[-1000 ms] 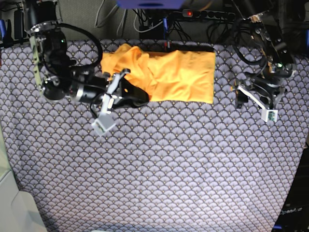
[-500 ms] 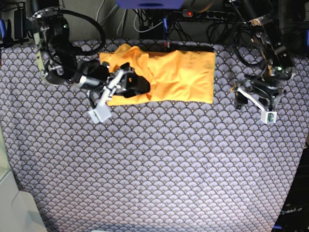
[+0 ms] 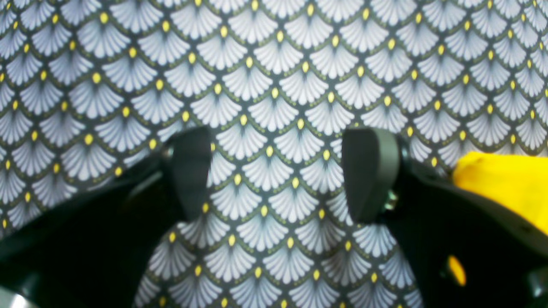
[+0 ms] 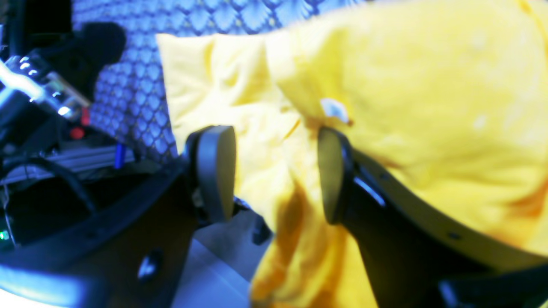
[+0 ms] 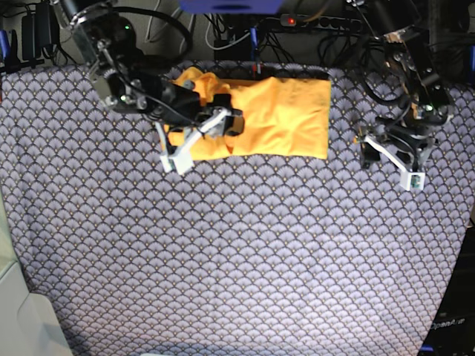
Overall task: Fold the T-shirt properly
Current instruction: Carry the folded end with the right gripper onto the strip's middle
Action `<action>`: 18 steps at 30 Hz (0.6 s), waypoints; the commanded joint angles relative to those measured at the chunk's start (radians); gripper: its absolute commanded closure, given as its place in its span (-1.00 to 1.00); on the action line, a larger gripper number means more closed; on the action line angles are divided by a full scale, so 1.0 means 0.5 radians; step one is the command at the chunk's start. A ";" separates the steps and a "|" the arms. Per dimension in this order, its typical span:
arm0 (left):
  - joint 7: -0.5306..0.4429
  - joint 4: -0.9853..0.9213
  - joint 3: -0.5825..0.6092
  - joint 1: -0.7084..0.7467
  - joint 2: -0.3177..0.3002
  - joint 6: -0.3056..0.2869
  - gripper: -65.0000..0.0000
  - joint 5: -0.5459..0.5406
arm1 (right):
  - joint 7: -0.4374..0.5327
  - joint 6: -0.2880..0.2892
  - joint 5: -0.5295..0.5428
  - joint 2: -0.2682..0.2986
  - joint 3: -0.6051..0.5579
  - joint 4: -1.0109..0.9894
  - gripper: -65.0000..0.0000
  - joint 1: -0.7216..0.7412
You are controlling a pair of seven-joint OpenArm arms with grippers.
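Observation:
The orange-yellow T-shirt [image 5: 274,115] lies folded into a wide band at the back middle of the table, with its left end bunched up. My right gripper [image 5: 226,122] hovers over that bunched left end. In the right wrist view its jaws [image 4: 274,171] stand open, and loose shirt fabric [image 4: 406,94] shows in the gap and behind it. My left gripper [image 5: 386,157] is to the right of the shirt, apart from it. It is open [image 3: 278,171] over bare patterned cloth, and a shirt corner [image 3: 505,184] shows at the right edge of the left wrist view.
A blue-grey scallop-patterned cloth [image 5: 245,252] covers the whole table. A power strip and cables [image 5: 297,22] run along the back edge behind the shirt. A pale object [image 5: 22,319] sits at the front left corner.
My right gripper swung back and rightward from the shirt's front left edge onto its bunched end, and its jaws opened. The left arm stayed almost still.

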 commanded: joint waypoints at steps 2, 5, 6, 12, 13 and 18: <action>-0.037 0.039 -0.003 -0.032 -0.039 -0.003 -0.43 -0.027 | 0.017 -0.049 -0.048 -0.023 0.002 0.032 0.01 0.013; -0.037 0.033 -0.003 -0.032 -0.039 -0.003 -0.43 -0.027 | 0.017 -0.055 -0.082 -0.032 -0.001 0.032 0.01 0.013; -0.037 0.030 -0.003 -0.032 -0.039 -0.003 -0.43 -0.027 | 0.017 -0.058 -0.082 -0.029 -0.001 0.032 0.01 0.013; -0.037 0.030 -0.003 -0.032 -0.039 -0.003 -0.43 -0.027 | -0.004 -0.202 -0.085 -0.023 -0.010 0.032 0.01 0.025; -0.037 0.030 -0.006 -0.032 -0.039 -0.003 -0.43 -0.027 | -0.016 -0.215 -0.094 -0.023 -0.010 0.032 0.01 0.028; -0.037 0.033 -0.006 -0.032 -0.039 -0.003 -0.43 -0.027 | -0.066 -0.239 -0.229 -0.032 -0.010 0.032 0.01 0.028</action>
